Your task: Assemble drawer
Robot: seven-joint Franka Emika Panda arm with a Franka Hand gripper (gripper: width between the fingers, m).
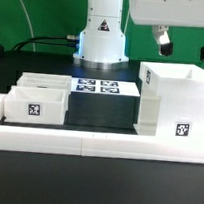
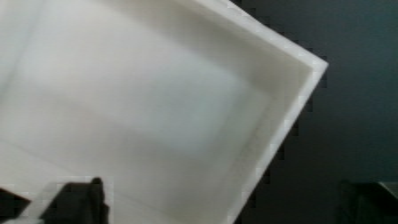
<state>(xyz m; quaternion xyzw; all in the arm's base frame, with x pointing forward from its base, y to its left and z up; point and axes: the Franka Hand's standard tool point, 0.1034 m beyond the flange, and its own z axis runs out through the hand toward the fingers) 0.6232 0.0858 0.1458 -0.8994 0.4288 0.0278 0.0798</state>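
Observation:
The tall white box casing (image 1: 175,108) stands at the exterior view's right, with a tag on its front. Two white open-top trays lie at the left: the nearer one (image 1: 34,106) carries a tag, the other (image 1: 46,83) sits just behind it. My gripper (image 1: 186,44) hangs open and empty above the casing, not touching it. In the wrist view the casing (image 2: 151,100) fills most of the picture as a blurred white surface with one edge running diagonally. My gripper (image 2: 231,205) is open there, with one dark fingertip (image 2: 80,200) over the white surface.
The marker board (image 1: 96,86) lies flat between the trays and the casing, in front of the arm's base (image 1: 101,40). A low white border rail (image 1: 96,143) runs along the front and up the left side of the black table.

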